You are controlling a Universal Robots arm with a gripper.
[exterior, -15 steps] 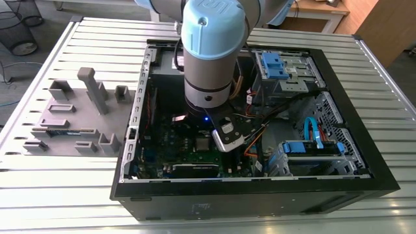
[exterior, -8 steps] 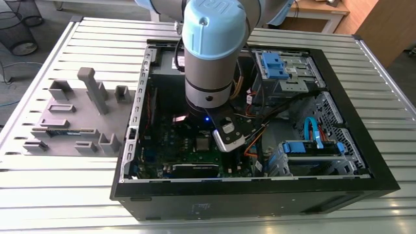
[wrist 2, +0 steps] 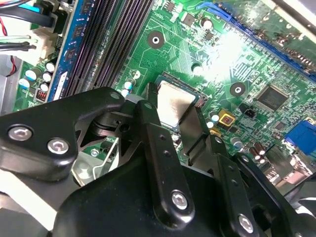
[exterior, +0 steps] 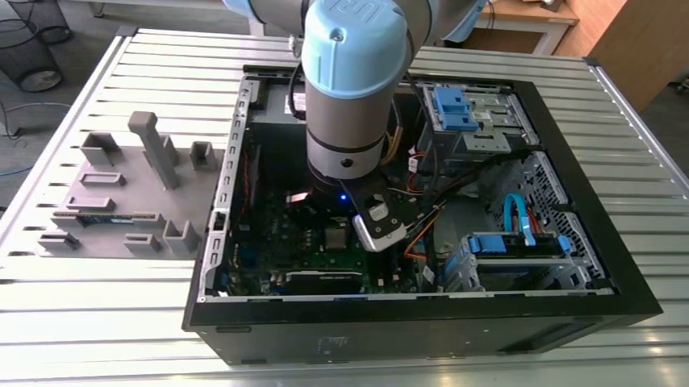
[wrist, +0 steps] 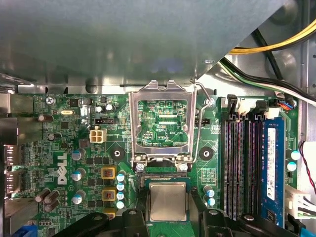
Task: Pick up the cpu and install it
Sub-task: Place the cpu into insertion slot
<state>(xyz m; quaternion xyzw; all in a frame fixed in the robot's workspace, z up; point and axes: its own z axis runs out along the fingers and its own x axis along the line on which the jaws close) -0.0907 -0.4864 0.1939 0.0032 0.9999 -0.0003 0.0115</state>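
Cpu [wrist: 168, 201] lies flat, metal top up, edges square to the socket [wrist: 163, 176] on the motherboard [wrist: 59, 123], toward the near side of the open case [exterior: 409, 326]. It is square, so no long axis. Gripper [wrist 2: 172, 107] clamped on two opposite edges. Hinged frame [wrist: 133, 123] folded open just beside it. Memory slots [wrist: 242, 168] near one flank.

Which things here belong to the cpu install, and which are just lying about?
Job: cpu, held by gripper; open socket frame; motherboard.
Lying about: installed memory module; grey holder tray; blue drive brackets; cables.
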